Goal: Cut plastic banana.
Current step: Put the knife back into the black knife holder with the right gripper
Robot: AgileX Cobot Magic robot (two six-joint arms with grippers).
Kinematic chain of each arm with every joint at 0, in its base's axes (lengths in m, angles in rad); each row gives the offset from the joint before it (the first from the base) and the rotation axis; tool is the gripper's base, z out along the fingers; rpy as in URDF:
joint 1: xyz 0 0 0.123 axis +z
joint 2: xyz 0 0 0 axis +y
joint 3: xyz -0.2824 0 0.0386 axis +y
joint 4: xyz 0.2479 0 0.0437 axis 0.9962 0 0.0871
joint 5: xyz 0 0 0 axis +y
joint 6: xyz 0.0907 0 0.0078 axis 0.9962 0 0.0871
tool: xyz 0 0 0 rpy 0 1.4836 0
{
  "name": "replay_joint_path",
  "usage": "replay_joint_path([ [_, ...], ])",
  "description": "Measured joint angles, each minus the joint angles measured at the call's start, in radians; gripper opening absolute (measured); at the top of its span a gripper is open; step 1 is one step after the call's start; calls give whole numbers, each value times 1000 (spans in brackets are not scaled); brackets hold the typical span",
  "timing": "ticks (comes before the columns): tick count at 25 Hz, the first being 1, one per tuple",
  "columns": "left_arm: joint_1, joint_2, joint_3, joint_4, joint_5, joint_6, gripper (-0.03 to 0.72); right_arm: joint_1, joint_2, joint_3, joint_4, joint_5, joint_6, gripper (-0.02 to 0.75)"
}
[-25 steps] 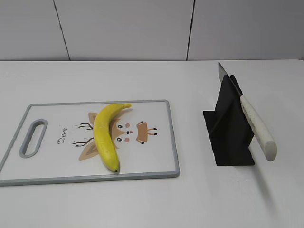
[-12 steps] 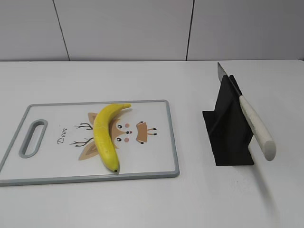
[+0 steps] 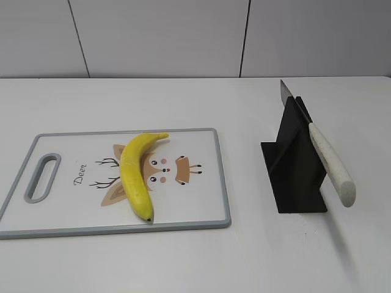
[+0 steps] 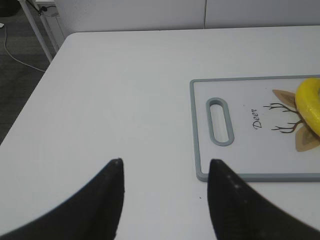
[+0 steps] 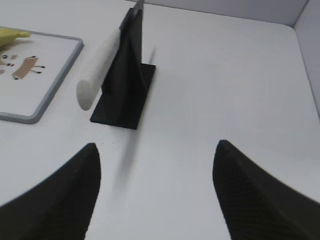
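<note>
Nothing is being seen to move since the earlier exterior frames: the plastic banana (image 3: 136, 175), the cutting board (image 3: 201, 210) and the knife (image 3: 322, 157) are all being shown in the same places.

In the exterior view, the banana is lying on the cutting board at centre left of the frame, its stem pointing toward the upper right and its dark tip toward the lower edge of the board. At the right of the frame, the knife is being held tilted in a black stand (image 3: 294, 168), its blade tip raised toward the top and its pale handle sloping down to the lower right. No arm or pincer is being shown in this view.

What the exterior view is missing is being supplied by the wrist views. In the left wrist view, the left gripper (image 4: 165, 167) is being held wide apart at the bottom of the frame over bare white table (image 4: 110, 90), holding nothing. The board's handle slot is sitting just to the upper right of it, and only a yellow end of the banana is being caught at the right edge, well apart from the pincer.

In the right wrist view, the right gripper (image 5: 157, 150) is likewise being held wide apart and holding nothing. The knife and stand are standing near it at upper left, and a sliver of banana is being seen in the far upper left corner, well apart.
</note>
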Motion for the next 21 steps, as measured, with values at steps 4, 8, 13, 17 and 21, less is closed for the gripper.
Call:
replay_joint_path([
  [4,0,0,0,0,0,0,509,-94,0,0,0,0,0,551],
  [8,0,0,0,0,0,0,501,-121,0,0,0,0,0,551],
  [13,0,0,0,0,0,0,480,-123,0,0,6,0,0,551],
  [17,0,0,0,0,0,0,453,-123,0,0,8,0,0,551],
  [21,0,0,0,-1,0,0,432,-123,0,0,9,0,0,551],
])
